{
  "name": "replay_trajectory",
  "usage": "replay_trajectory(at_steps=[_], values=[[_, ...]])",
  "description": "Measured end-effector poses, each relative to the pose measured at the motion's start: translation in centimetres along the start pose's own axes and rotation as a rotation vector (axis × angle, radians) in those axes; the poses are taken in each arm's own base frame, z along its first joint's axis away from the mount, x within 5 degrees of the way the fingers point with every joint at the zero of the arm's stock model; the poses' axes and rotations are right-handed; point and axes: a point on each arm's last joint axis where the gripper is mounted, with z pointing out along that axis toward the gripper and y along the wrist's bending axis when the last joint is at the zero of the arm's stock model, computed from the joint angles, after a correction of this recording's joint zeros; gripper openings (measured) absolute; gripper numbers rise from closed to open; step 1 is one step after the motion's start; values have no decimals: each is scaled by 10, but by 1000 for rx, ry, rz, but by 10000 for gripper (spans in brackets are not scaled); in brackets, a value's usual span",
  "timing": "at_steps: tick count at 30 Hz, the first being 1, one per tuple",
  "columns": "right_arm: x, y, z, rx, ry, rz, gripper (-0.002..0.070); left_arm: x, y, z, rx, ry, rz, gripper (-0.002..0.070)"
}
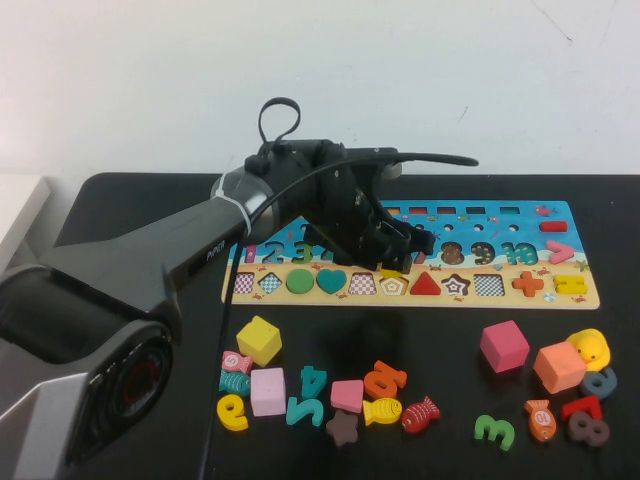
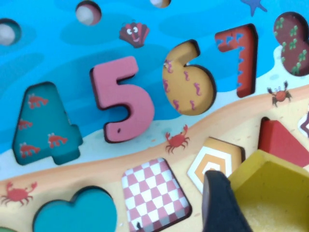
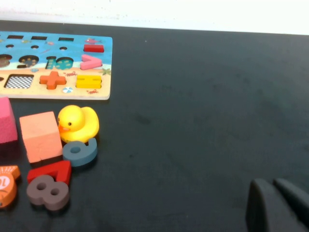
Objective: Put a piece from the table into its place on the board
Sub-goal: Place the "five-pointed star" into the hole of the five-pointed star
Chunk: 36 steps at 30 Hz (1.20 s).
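Observation:
The puzzle board [image 1: 500,215] lies at the back middle of the black table. My left gripper [image 1: 392,250] hovers low over its shape row, shut on a yellow piece [image 2: 270,193]. In the left wrist view one dark finger [image 2: 219,203] presses the piece's side. The piece hangs just beside the empty pentagon slot [image 2: 215,157], partly over it. The other finger is hidden. A pink 5 [image 2: 123,99] sits in its slot. My right gripper [image 3: 277,198] shows only in the right wrist view, fingers together and empty, over bare table to the right of the board [image 3: 58,58].
Loose pieces lie along the table's front: a yellow cube [image 1: 259,340], a pink cube [image 1: 504,346], an orange cube [image 1: 559,367], a yellow duck [image 1: 590,347], plus numbers and fish. The left arm [image 1: 150,270] crosses the table's left side.

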Motion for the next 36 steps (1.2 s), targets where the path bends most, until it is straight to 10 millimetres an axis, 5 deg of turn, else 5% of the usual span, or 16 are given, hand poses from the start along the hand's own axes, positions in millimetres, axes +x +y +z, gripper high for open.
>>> replay_trajectory(at_steps=[20,36], values=[[0,0,0,0,0,0,18,2,-3,2,-122,-15,200,312],[0,0,0,0,0,0,18,9,-2,2,-131,58,198,312]])
